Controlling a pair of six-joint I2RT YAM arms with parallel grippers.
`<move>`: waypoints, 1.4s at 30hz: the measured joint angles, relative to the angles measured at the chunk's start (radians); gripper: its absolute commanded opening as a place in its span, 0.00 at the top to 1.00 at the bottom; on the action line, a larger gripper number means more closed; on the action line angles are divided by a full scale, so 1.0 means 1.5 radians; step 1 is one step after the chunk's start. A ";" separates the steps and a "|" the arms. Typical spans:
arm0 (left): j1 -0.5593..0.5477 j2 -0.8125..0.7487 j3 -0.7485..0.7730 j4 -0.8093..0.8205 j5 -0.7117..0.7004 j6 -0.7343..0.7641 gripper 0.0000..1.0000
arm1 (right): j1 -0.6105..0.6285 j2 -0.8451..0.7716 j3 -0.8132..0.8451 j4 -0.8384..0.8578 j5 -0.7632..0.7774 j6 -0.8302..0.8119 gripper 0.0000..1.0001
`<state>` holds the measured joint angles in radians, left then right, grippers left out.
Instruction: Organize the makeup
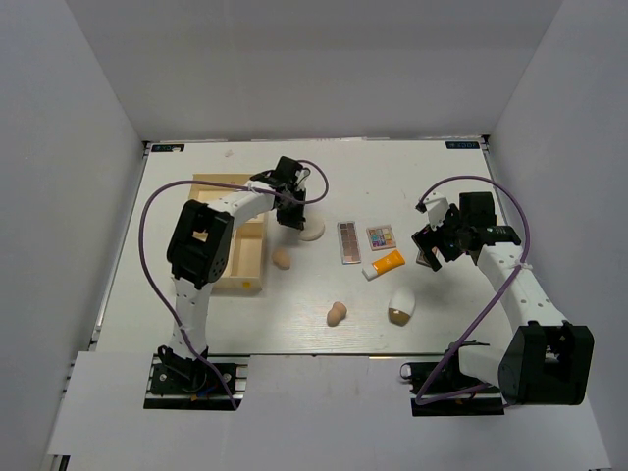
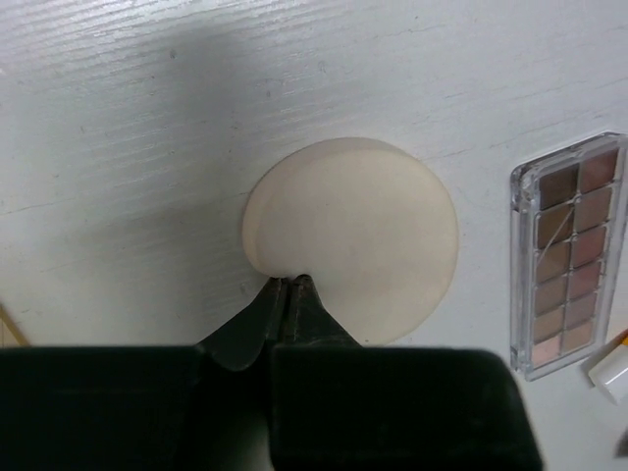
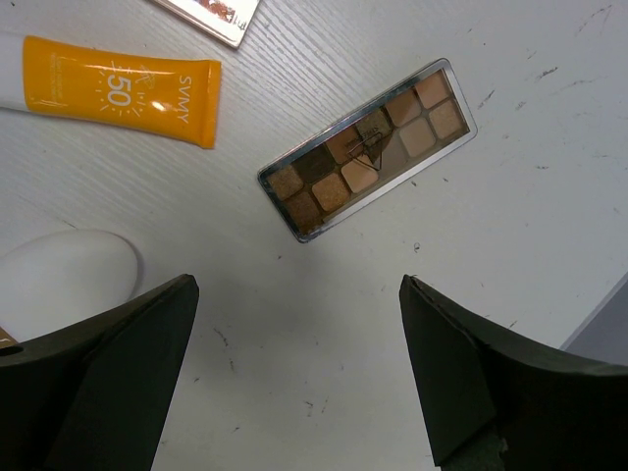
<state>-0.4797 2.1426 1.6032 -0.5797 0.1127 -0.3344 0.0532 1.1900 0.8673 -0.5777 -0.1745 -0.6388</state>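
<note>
Left gripper (image 2: 290, 287) pinching rim of round cream puff (image 2: 368, 240), long palette (image 2: 567, 257) beside, right gripper (image 3: 297, 285) gaping, empty, over brown palette (image 3: 368, 147) by right edge

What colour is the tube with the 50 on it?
The tube is bright orange with white writing. The right wrist view shows it best.

Robot lab cell: white wood-grain worktop (image 1: 285, 329) boxed in by grey panel walls (image 1: 59, 196), two purple-cabled black-and-white arms (image 1: 201, 245) bolted on.
</note>
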 measured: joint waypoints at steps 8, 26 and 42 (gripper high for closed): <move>0.018 -0.062 0.001 0.003 -0.006 -0.015 1.00 | 0.000 0.000 0.000 -0.001 0.000 0.000 0.11; 0.213 -0.172 -0.017 -0.030 -0.168 -0.035 0.90 | 0.000 -0.003 -0.008 -0.001 -0.001 0.001 0.11; 0.214 -0.195 -0.048 -0.053 -0.172 -0.042 0.34 | 0.000 -0.003 -0.008 -0.026 -0.065 -0.017 0.11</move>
<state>-0.1593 1.8496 1.5318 -0.6590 -0.1448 -0.3969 0.0532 1.1862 0.8547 -0.6170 -0.2722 -0.6636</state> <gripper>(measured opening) 0.775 0.889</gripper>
